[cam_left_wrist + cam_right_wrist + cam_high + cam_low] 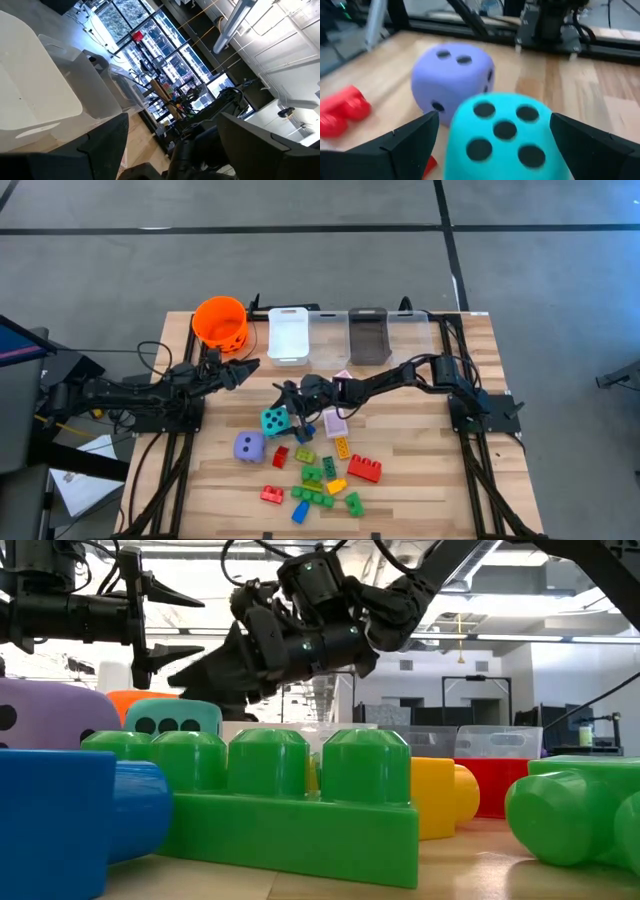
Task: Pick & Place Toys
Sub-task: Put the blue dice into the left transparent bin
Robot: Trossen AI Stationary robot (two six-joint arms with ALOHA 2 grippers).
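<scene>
A teal die (275,420) sits on the wooden table next to a purple die (249,446). Small bricks lie scattered nearer the front edge, among them a red one (365,469) and green ones (313,475). A pinkish card (336,421) lies to the right of the teal die. My right gripper (285,402) reaches in from the right and hovers open. In the right wrist view its fingers (415,135) stand either side of the teal die (502,140), with a gap on at least one side. My left gripper (245,368) waits open near the orange bucket, above the table.
An orange bucket (220,322), a white bin (289,335), a dark bin (367,336) and clear bins (412,330) line the far edge. In the low view, green (300,800), blue (60,810), yellow and red bricks crowd the near edge. Bare wood shows at the table's right.
</scene>
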